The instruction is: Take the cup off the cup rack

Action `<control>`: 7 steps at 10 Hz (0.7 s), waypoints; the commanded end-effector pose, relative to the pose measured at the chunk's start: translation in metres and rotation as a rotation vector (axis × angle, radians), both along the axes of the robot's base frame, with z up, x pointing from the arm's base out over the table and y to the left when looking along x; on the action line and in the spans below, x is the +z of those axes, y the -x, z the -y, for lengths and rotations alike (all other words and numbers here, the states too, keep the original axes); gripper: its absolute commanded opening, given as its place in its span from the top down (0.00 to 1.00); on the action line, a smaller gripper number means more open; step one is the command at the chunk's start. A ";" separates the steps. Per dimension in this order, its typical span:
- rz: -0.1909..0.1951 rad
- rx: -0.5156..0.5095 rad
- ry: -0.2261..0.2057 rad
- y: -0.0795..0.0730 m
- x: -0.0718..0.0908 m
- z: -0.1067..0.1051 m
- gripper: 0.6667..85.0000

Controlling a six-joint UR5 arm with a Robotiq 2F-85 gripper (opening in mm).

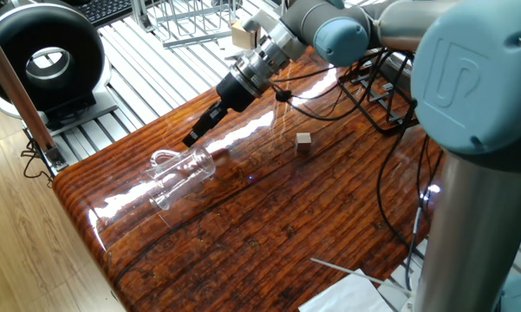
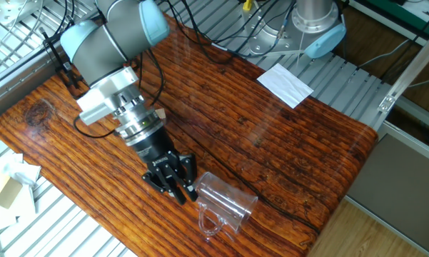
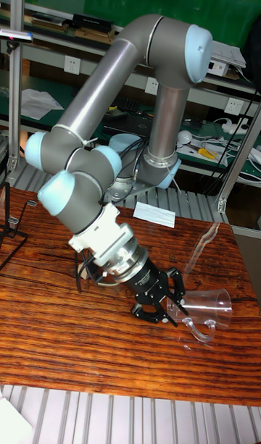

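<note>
The clear glass cup [image 1: 182,172] lies on its side on the wooden table [image 1: 269,225], near the table's corner, its handle [image 2: 209,223] resting on the wood. My gripper [image 1: 193,138] hovers just behind the cup's base, open, with nothing between its fingers. In the other fixed view the spread gripper [image 2: 181,183] sits next to the cup [image 2: 227,203], very close to it. The tall fixed view shows the same gripper [image 3: 171,299] beside the cup [image 3: 210,306]. The black wire cup rack [image 3: 9,227] stands at the far left table edge, well away from the cup.
A small wooden cube [image 1: 304,143] sits mid-table. Black cables [image 1: 364,95] trail over the far side. A silver wire frame [image 1: 191,22] and a black round duct [image 1: 43,56] stand beyond the table. White paper [image 2: 285,84] lies near the arm's base.
</note>
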State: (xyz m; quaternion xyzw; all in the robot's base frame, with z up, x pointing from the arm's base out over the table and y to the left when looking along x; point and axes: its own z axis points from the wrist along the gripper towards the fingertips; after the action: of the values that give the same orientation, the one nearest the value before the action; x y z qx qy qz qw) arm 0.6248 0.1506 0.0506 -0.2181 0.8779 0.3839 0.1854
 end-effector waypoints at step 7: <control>0.029 -0.012 0.386 0.008 -0.010 0.072 0.61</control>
State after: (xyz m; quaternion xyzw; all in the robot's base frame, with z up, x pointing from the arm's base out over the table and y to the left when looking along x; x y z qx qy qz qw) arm 0.6203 0.1116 0.0385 -0.2397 0.9174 0.2743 0.1602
